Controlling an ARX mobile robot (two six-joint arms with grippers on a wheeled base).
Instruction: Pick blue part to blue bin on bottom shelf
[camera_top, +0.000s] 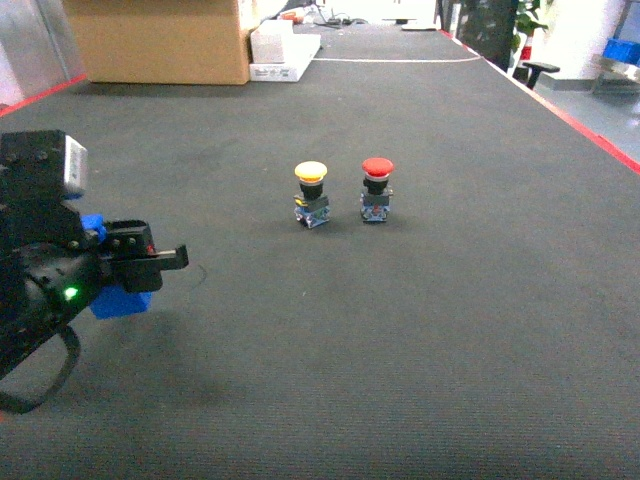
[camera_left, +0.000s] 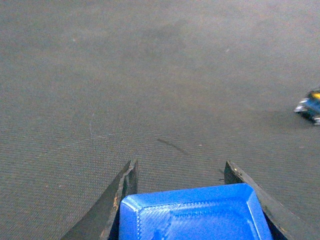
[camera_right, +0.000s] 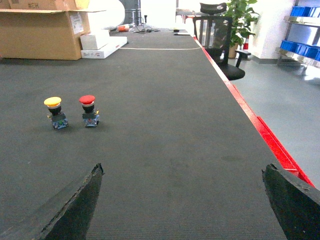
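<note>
My left gripper (camera_top: 170, 258) (camera_left: 181, 167) is shut on the blue part (camera_top: 120, 300) (camera_left: 192, 215), a bright blue blocky piece with bevelled edges. The part sits between both fingers and hangs a little above the dark mat at the left. My right gripper (camera_right: 182, 171) is open over bare mat with nothing between its fingers; it is outside the head view. Far off to the right stands a steel rack with blue bins (camera_right: 299, 48) on a low level and more (camera_right: 302, 10) above. I cannot tell which one is the task's blue bin.
A yellow push button (camera_top: 311, 193) (camera_right: 54, 112) and a red push button (camera_top: 376, 188) (camera_right: 88, 110) stand side by side mid-mat. A cardboard box (camera_top: 160, 40) and a white box (camera_top: 283, 50) sit at the far end. A red edge strip (camera_right: 260, 125) borders the mat on the right.
</note>
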